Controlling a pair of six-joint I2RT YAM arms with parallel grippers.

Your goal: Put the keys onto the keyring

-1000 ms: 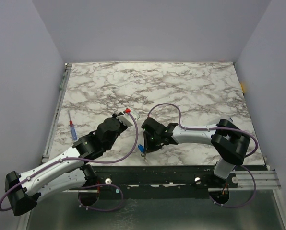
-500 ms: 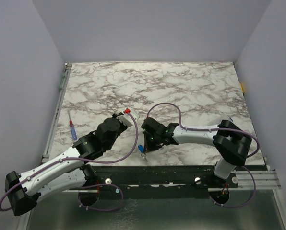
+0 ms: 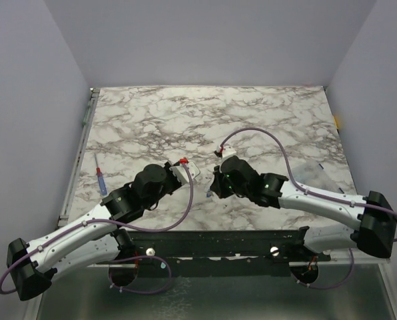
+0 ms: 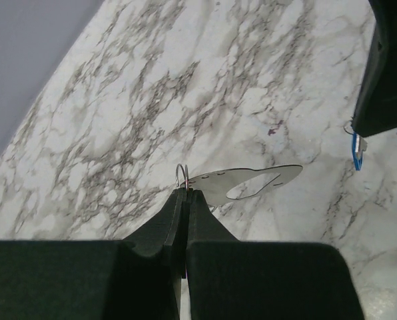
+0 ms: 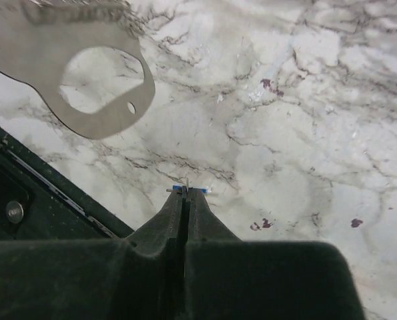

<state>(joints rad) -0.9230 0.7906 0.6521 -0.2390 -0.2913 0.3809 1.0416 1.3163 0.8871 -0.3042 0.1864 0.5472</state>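
Right gripper (image 5: 185, 194) pinched fully shut on blue-headed key (image 5: 177, 189); only its edge shows past the fingertips. Left gripper (image 4: 185, 193) clamped on keyring (image 4: 179, 175), flat silvery tag (image 4: 218, 181) beside it. Key near ring, apart, above marble table (image 3: 265, 113).

Soft, even light comes from overhead — the marble (image 3: 252, 120) shows bright, with only faint shadows beneath me. In both wrist views the stone is sharp, while my fingers (image 4: 162, 223) — so near the lens — look blurred, perhaps slightly bowed at the frame edges.
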